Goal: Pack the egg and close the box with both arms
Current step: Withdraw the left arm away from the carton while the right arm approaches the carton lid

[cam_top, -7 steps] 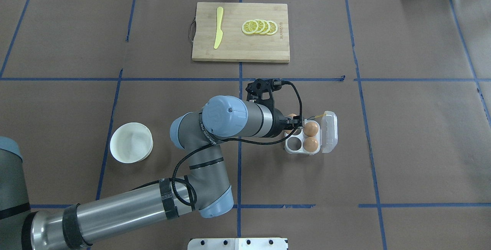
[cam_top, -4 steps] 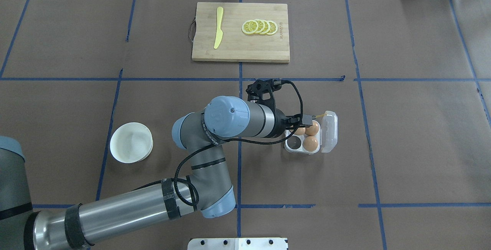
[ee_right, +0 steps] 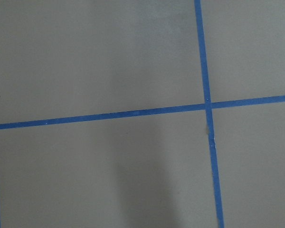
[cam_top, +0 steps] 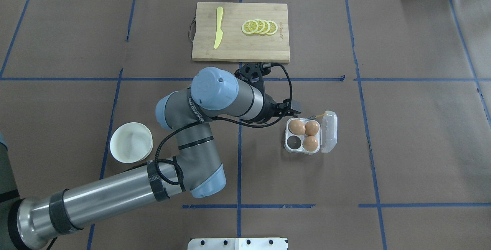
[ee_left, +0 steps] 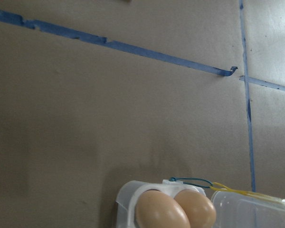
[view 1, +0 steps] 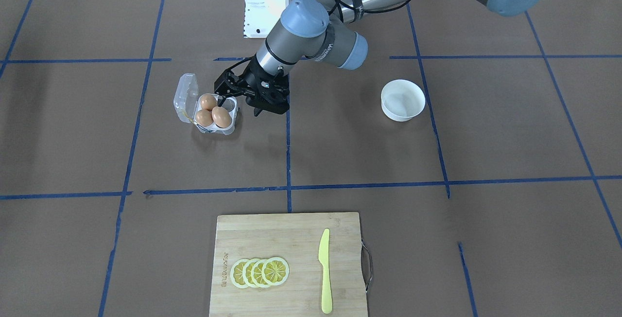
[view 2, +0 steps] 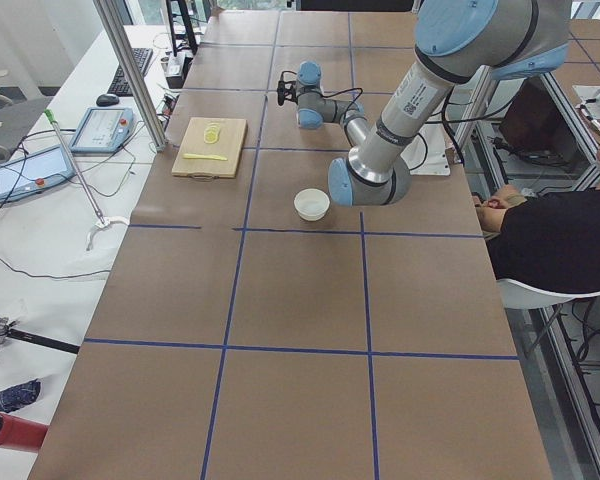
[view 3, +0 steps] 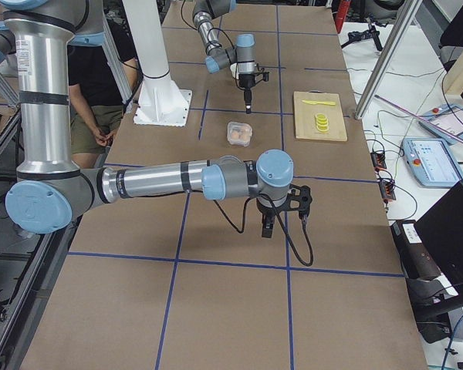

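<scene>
The left gripper (cam_top: 292,109) is hovering with fingers spread and empty, just beside the box (cam_top: 288,148). The egg (cam_top: 297,127) is sitting in the cup nearest it, two other eggs (cam_top: 311,128) alongside, the fourth cup (cam_top: 294,141) bare and the lid (cam_top: 330,132) lying open. The right gripper (view 3: 267,225) is open.

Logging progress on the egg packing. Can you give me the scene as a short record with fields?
carton: lid open
eggs: three, each in its own cup
empty cup: one, at the corner nearest the left arm
left end effector: open, holding nothing, beside the carton and not touching it
right end effector: far from the carton; open
closing the lid: not yet done
</scene>
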Controlling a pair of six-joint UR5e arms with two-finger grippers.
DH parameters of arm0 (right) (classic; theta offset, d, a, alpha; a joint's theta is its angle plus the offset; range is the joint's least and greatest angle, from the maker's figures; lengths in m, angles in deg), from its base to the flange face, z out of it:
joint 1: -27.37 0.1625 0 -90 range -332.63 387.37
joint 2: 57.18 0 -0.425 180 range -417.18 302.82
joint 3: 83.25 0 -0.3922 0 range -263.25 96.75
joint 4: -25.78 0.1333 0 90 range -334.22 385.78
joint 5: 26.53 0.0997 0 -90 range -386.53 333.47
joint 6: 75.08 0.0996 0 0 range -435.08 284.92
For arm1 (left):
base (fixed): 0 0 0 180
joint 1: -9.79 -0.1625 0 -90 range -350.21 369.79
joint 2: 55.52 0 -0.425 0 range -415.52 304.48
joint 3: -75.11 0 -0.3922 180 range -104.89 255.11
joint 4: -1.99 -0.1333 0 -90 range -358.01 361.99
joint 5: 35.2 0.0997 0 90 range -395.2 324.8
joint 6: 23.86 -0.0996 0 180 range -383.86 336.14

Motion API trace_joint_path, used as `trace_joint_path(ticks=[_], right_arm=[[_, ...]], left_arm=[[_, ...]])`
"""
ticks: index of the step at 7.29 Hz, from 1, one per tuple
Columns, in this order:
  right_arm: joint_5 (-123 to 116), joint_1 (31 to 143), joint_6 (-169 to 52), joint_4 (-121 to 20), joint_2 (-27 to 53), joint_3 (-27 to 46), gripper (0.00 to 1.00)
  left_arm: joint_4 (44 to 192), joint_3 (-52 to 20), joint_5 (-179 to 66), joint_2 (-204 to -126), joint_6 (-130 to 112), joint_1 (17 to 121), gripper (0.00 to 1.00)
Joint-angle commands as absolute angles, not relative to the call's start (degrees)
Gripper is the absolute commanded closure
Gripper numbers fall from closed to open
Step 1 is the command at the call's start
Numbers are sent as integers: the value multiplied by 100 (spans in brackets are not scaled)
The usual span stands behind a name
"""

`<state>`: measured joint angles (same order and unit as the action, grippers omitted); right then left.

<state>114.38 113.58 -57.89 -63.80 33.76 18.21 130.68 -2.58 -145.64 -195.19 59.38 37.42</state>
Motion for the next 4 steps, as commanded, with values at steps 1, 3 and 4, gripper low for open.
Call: trace_joint_path(ticks=[1, 3, 4], right_arm=[[11401, 10503, -4092, -5585, 3379, 2239, 14], [10947, 9133, -1955, -3741, 3397, 2222, 73], [10866, 8717, -1510, -3245, 3431, 2231, 100]], left_arm=[[11964, -1255, -15311, -18976, 5535, 4211, 0], [10612, -2477, -15385, -18431, 5288, 4634, 0], [9987, -2804, -15385, -18307, 4965, 4888, 0]])
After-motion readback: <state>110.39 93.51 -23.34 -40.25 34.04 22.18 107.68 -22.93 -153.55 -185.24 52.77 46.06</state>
